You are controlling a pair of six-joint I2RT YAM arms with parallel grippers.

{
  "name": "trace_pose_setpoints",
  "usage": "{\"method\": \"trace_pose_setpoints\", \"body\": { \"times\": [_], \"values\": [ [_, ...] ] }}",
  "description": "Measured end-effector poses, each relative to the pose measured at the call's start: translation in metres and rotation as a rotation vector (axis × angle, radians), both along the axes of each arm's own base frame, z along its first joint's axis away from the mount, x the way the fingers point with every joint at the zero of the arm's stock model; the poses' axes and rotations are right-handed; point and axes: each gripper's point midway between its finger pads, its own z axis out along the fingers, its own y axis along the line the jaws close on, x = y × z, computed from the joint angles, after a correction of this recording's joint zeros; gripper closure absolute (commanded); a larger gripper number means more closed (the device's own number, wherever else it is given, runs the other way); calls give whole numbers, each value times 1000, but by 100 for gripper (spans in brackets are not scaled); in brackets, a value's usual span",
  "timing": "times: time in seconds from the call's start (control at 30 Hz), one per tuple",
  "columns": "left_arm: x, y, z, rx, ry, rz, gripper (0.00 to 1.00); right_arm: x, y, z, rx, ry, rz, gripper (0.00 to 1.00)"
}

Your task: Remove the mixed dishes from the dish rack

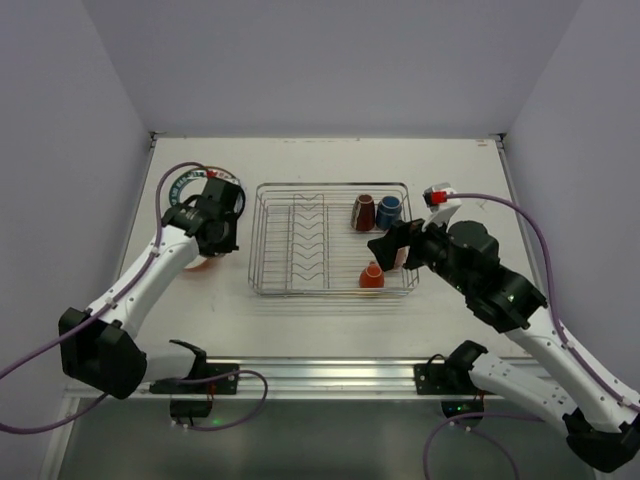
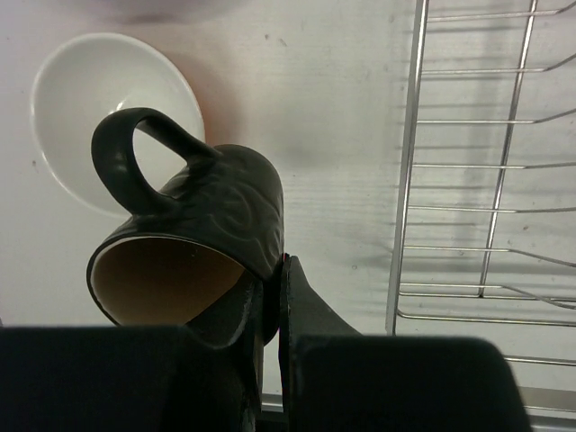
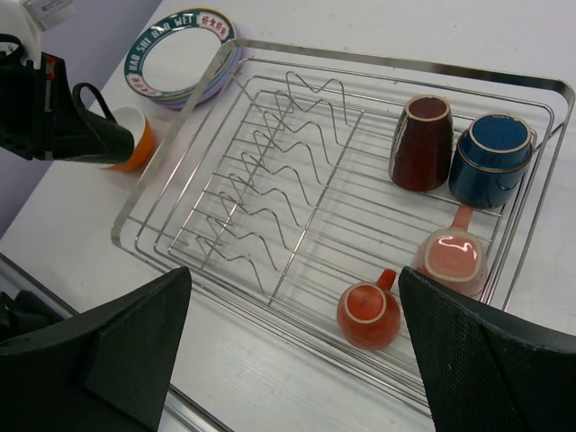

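we are in the middle of setting down one mug. the left pincer (image 2: 274, 279) is clenched on the wall of the black mug (image 2: 216, 216), one finger inside the rim and one outside. it holds the mug in the air, outside the dish rack (image 3: 405, 65) on its left side, above the tabletop and partly over the orange bowl (image 2: 81, 99) that sits there.

the mug hangs tilted. its long axis runs out from the fingers, its mouth opens back toward the wrist, and its handle points away from the rack.

as we judge it, the next move calls for lowering the mug clear of the bowl, bringing it level, then letting go.

the right pincer (image 1: 395, 243) is released, jaws spread wide, over the rack's right end. there the maroon mug (image 3: 421, 144), blue mug (image 3: 490, 157), pink mug (image 3: 450, 259) and orange mug (image 3: 369, 312) wait.
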Motion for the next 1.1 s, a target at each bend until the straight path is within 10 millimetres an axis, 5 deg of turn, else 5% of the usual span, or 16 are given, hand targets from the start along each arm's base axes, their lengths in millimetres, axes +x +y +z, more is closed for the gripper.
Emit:
{"method": "trace_pose_setpoints", "body": {
  "times": [0.6,0.93,1.1],
  "values": [
    [-21,-8,-77,-35,271,-41,78,-10,-4,-17,-19,-10,38,1],
    [-19,-2,-82,5,276,-21,54,-12,-5,-15,-9,-21,43,1],
    [-17,2,-77,22,252,-11,50,-12,-4,-14,-7,-24,43,1]
  ]
}}
